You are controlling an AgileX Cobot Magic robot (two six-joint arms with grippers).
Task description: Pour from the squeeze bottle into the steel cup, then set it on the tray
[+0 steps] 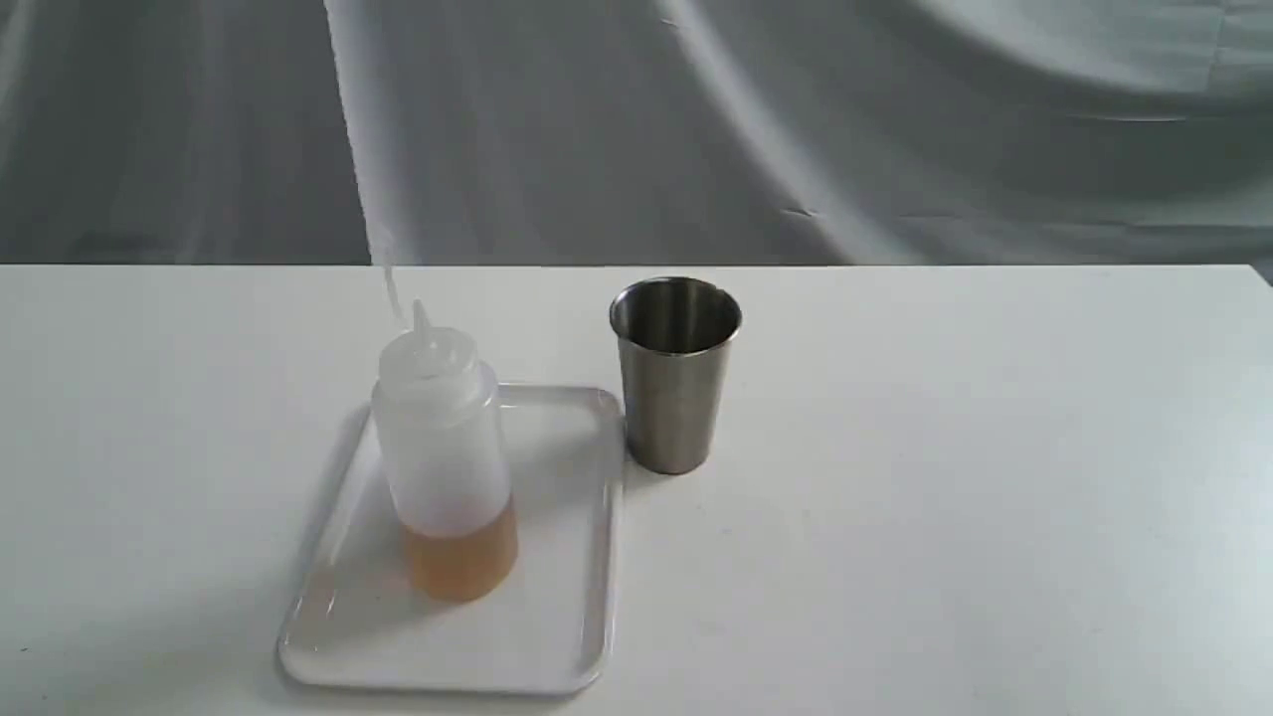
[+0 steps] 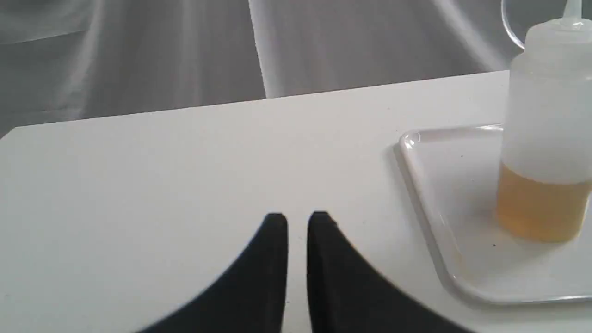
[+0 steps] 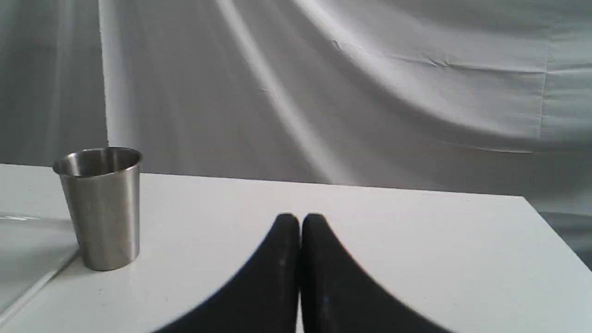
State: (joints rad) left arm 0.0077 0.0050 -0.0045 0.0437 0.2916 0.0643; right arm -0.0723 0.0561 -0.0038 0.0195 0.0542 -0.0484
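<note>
Amber liquid sits low in the squeeze bottle (image 1: 445, 447), upright on the tray (image 1: 557, 636), steel cup (image 1: 674, 373) just beside. Your left gripper (image 2: 297, 219) is nearly closed, empty; right gripper (image 3: 300, 221) closed, empty. Open wide, take the bottle mid-body, gently.

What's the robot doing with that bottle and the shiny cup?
Right now nothing is being held. The squeeze bottle stands upright on the white tray with amber liquid at the bottom. The steel cup stands on the table just beside the tray. The left end effector and right end effector hover over bare table, both empty.
</note>
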